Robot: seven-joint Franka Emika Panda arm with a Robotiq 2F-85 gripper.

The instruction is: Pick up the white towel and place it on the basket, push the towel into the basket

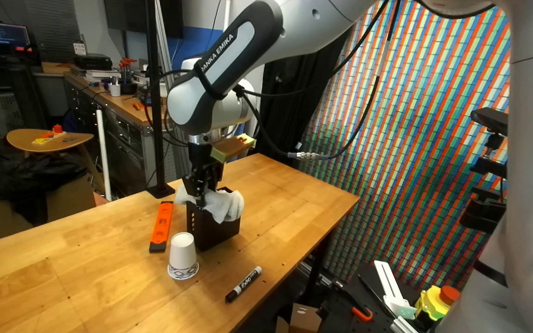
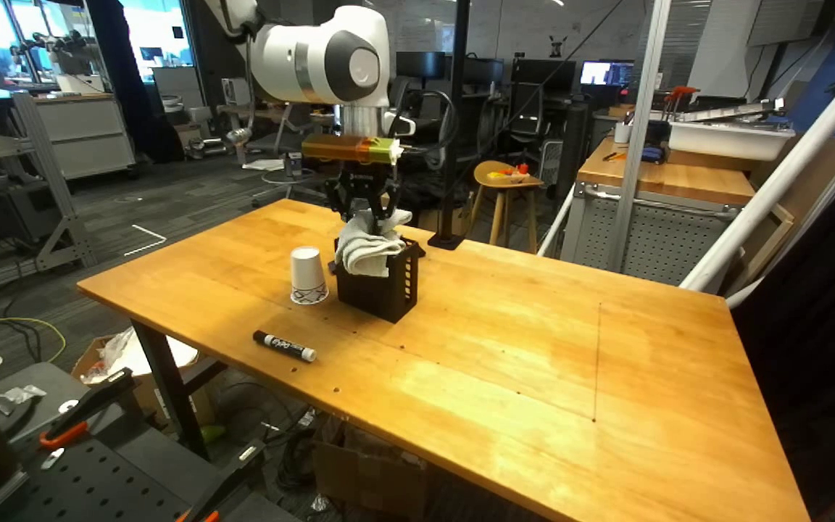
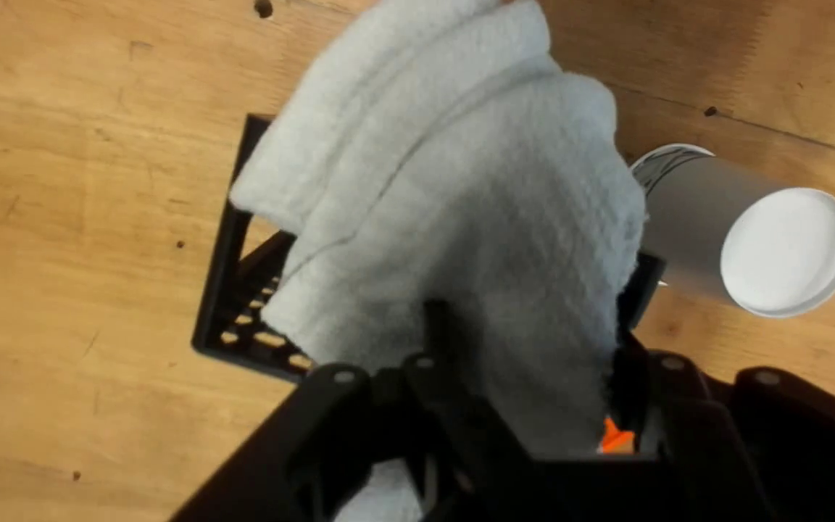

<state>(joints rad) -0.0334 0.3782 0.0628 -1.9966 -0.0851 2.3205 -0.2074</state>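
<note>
The white towel lies bunched over the top of the basket, with folds hanging past the rim. In an exterior view, one end of the towel droops down the dark side of the basket, which stands upright on the table. My gripper points down right above the cloth. Its two fingers are well apart, one against or over the towel's middle, the other by its edge near the basket's rim. Cloth shows between them without being pinched. The towel covers most of the basket's opening; only a corner of the perforated inside shows.
A white paper cup stands upside down close beside the basket. An orange level lies on the basket's other side, near a black pole. A black marker rests near the table's edge.
</note>
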